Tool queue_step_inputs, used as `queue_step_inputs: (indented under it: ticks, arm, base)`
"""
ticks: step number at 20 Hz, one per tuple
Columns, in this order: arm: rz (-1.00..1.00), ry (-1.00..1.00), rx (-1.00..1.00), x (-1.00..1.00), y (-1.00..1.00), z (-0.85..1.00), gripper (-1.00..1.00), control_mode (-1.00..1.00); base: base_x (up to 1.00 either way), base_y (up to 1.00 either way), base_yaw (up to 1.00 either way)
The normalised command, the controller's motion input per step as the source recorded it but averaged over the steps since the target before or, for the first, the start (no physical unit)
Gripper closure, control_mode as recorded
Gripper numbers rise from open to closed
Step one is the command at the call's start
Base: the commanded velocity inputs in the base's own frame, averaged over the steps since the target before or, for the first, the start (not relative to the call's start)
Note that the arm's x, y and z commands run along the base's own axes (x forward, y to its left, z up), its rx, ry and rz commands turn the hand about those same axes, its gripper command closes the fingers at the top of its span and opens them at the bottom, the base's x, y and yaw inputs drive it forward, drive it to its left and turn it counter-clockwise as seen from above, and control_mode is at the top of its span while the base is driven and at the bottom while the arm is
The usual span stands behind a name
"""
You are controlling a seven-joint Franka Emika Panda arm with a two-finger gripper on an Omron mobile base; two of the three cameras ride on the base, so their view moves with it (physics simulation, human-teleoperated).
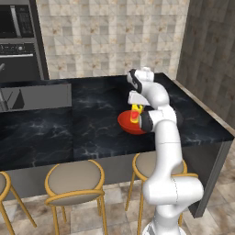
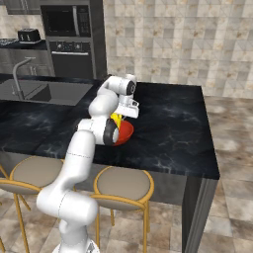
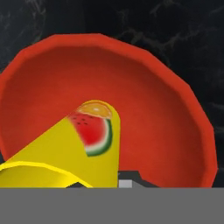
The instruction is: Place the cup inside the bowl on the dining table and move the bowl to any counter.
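Cup: your yellow cup (image 3: 74,144) sits over the hollow of the bowl, tilted in the hand view, its far end toward the bowl's floor. A watermelon-slice mark shows on its side. In the left base view the cup (image 1: 135,114) stands just under the hand; in the right base view it (image 2: 116,120) shows as a yellow sliver between the hand and the forearm.

Bowl: the red bowl (image 3: 166,122) rests on the dining table, close to the edge by the stools. You see it partly behind the arm in the left base view (image 1: 127,123) and the right base view (image 2: 125,132).

Gripper: your gripper (image 1: 136,106) hangs directly above the bowl, its jaws drawn together on the cup. The fingertips themselves show beside the cup at the bottom of the hand view.

Dining table: black veined marble top (image 1: 55,133), also seen at (image 2: 173,128). Whether the cup's far end touches the bowl's floor cannot be told.

Stools: round beige seats on yellow frames stand along the table's near side (image 1: 73,181) (image 2: 121,184).

Surroundings: a sink basin (image 1: 36,95) is set into the table top; a dark built-in oven (image 2: 74,47) stands against the tiled wall.
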Motion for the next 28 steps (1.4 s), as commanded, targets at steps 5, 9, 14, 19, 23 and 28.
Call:
queue_step_inputs:
  ticks: [5,9,14,19,23,28]
  arm:
    - [-0.05,0.0,0.0,-0.13,0.0,-0.19,1.0,-1.0]
    - [-0.05,0.0,-0.01,-0.01,0.0,-0.16,1.0,-1.0]
    - [-0.04,0.0,-0.02,0.0,0.02,-0.13,1.0,-1.0]
    - [-0.03,0.0,-0.03,-0.01,0.02,-0.07,1.0,-1.0]
    - [-0.03,0.0,-0.04,-0.06,0.0,-0.14,1.0,-1.0]
    - [0.0,0.0,0.0,0.0,0.0,0.0,1.0,-1.0]
  base:
    - [0.0,0.0,0.0]
    - [0.0,0.0,0.0]
    - [0.0,0.0,0.0]
    - [0.0,0.0,0.0]
    - [0.0,0.0,0.0]
    - [0.0,0.0,0.0]
